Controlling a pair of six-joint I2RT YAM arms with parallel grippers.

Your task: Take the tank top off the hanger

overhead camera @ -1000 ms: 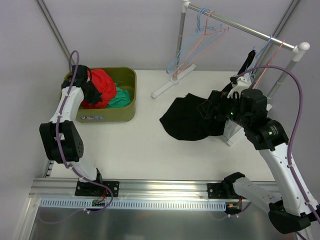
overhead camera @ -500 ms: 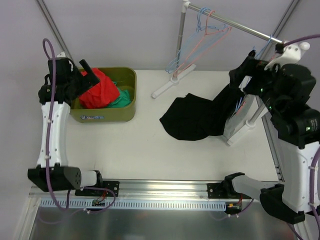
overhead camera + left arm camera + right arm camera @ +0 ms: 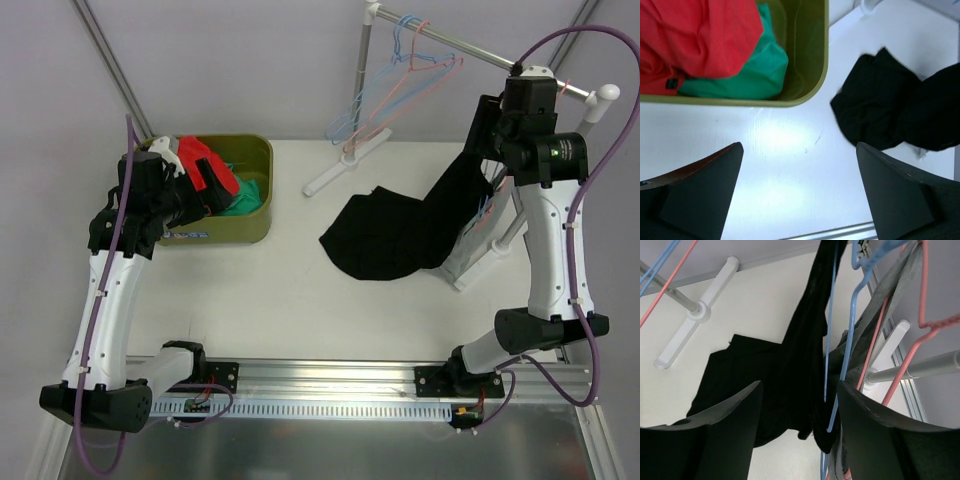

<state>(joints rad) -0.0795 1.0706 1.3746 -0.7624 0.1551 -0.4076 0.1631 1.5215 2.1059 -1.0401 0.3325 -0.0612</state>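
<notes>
From above, the right gripper (image 3: 492, 125) has moved across to the rail (image 3: 470, 50) at 1 o'clock. The tank top (image 3: 385, 235) stretches from there down to a heap at centre. The left gripper (image 3: 203, 183) has risen over the bin (image 3: 255, 225) at 10 o'clock.

The left wrist view shows its jaws released and empty, with red cloth (image 3: 700, 35) in the bin at 11 o'clock.

In the right wrist view the jaws gape, gripping nothing. The black top hangs along the blue hanger (image 3: 846, 340) at 12 o'clock, apparently still hooked, so the removal remains undone.
</notes>
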